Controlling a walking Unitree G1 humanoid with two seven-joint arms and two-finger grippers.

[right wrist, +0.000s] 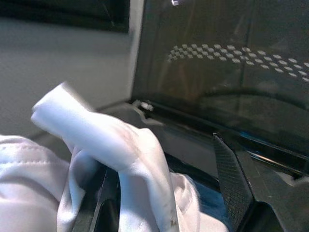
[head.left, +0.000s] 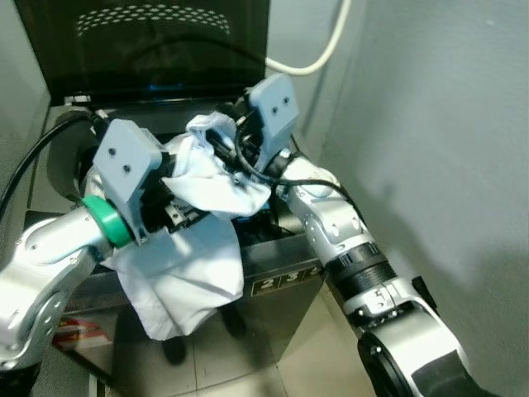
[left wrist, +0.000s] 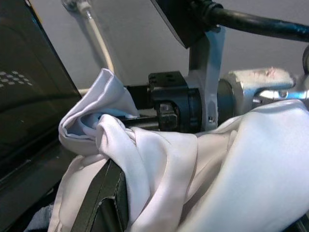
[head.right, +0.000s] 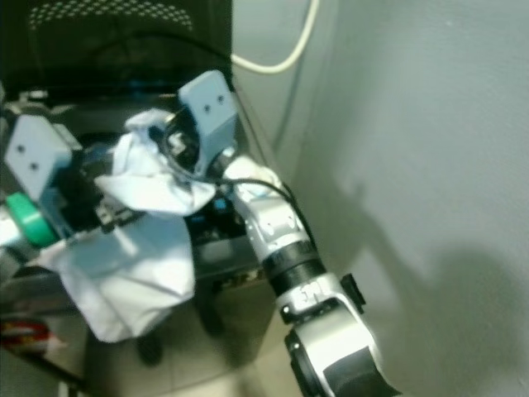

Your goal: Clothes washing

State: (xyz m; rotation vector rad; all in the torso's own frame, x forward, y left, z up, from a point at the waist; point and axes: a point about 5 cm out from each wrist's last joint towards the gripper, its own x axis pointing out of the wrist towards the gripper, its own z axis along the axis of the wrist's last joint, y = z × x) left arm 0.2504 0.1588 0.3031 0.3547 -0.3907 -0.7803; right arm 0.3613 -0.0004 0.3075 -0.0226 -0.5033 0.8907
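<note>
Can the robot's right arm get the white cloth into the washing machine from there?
Probably yes. The right gripper already has the white cloth over the washing machine, whose lid stands open, leaving the way free.

cloth (head.left: 202, 178) over washer (head.left: 277, 277), between tools

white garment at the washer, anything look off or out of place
Yes: the white cloth garment is draped over the dark top-loading washer's front edge, hanging down outside, while the left gripper holds it bunched above the opening and it lies draped over one finger of the open right gripper.
</note>
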